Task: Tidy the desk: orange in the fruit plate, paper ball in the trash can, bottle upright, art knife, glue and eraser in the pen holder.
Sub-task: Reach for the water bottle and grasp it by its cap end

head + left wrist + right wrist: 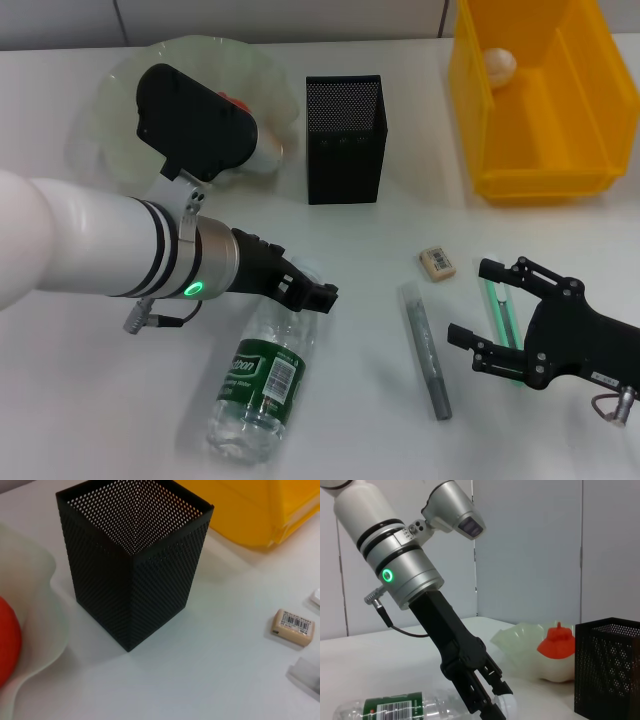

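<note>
The bottle (262, 385) lies on its side on the desk (100, 400). My left gripper (312, 291) is open and straddles the bottle's neck end, as the right wrist view (489, 700) also shows. My right gripper (480, 303) is open and low over the mint-green art knife (498, 318). The grey glue (428, 352) lies left of the knife. The eraser (437, 263) lies beyond it. The orange (559, 642) sits in the fruit plate (120, 90). The paper ball (500, 65) lies in the yellow trash can (535, 175). The pen holder (345, 140) stands upright.
The pen holder stands between the fruit plate and the trash can along the back of the desk. In the left wrist view the pen holder (135, 570) is close, with the eraser (293, 626) beside it.
</note>
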`<action>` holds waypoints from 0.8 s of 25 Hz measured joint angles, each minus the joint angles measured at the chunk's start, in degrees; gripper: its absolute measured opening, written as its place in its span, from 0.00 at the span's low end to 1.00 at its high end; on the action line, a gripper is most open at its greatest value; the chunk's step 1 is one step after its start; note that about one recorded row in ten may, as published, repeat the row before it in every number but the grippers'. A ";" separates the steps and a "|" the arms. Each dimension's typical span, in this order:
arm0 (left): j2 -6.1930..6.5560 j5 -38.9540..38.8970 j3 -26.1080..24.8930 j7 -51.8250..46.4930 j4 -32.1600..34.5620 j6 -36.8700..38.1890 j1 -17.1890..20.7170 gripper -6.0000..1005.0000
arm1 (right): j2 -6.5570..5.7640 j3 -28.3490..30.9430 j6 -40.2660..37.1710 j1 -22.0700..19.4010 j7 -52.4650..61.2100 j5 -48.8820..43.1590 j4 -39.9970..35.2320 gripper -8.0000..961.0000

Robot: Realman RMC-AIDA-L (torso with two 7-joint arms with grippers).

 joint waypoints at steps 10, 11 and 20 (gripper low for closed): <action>0.00 -1.49 0.31 -0.03 -2.76 -0.36 -1.94 0.67 | -0.01 0.19 0.08 0.08 0.08 0.00 0.02 0.88; 0.00 -1.55 0.27 -0.03 -2.78 -0.04 -2.15 0.67 | -0.02 0.19 0.09 0.07 0.20 0.00 0.02 0.88; 0.01 0.78 0.65 0.03 -1.78 4.67 -3.77 0.46 | -0.09 0.17 -0.41 -0.11 0.68 0.02 0.02 0.88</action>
